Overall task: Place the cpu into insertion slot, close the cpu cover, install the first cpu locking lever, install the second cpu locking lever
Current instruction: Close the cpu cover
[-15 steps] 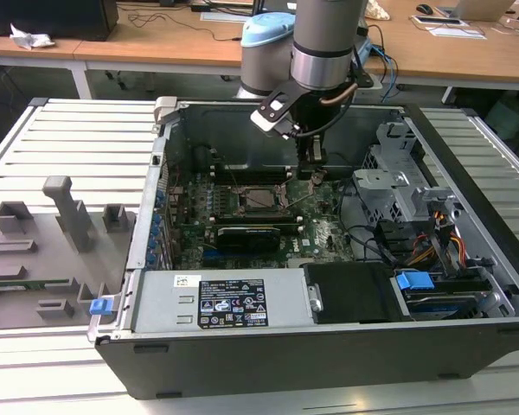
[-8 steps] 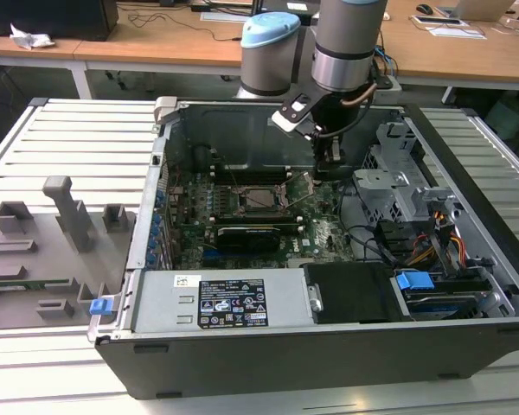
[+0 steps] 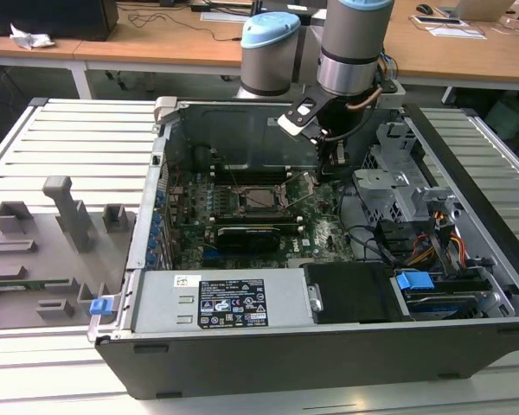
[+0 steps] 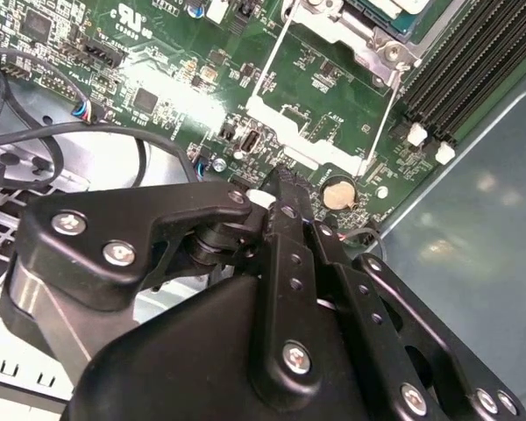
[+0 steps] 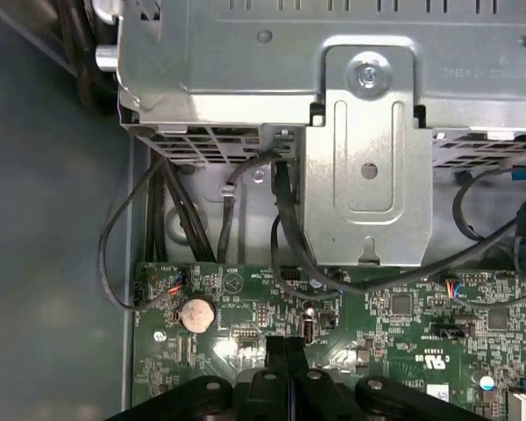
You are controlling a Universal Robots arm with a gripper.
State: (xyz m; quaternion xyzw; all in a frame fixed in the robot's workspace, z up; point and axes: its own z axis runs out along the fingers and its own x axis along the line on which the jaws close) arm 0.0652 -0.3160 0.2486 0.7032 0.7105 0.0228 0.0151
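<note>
Jaws: pressed together on the gripper [image 3: 336, 162]. In both wrist views the tips [image 4: 280, 182] [image 5: 286, 347] hang just over the green board [image 5: 394, 307], near the coin cell [image 5: 196, 313].
Gripper vs socket: to the exterior view's right of the insertion slot [image 3: 261, 214], well apart from it.
Cpu: we see the cpu [image 3: 262, 200] lying flat in the slot, grey top up.
Cpu cover: the cpu cover [image 3: 241, 198] looks to lie flat around the chip. We can't tell more.
Levers: the locking levers [image 4: 380, 114] are two thin wire rods slanting across the board beside the socket.
Labels: black-and-white sticker [image 3: 232, 303] on the PSU box, and white lettering on the board.
Nearby: long black expansion card [image 3: 251, 235] just beside the socket, black memory slots [image 4: 456, 79], metal drive cage [image 5: 368, 132].
Counter: the slatted counter [image 3: 78, 138] carries the open PC case [image 3: 329, 354] and a grey fixture tray [image 3: 43, 251].
</note>
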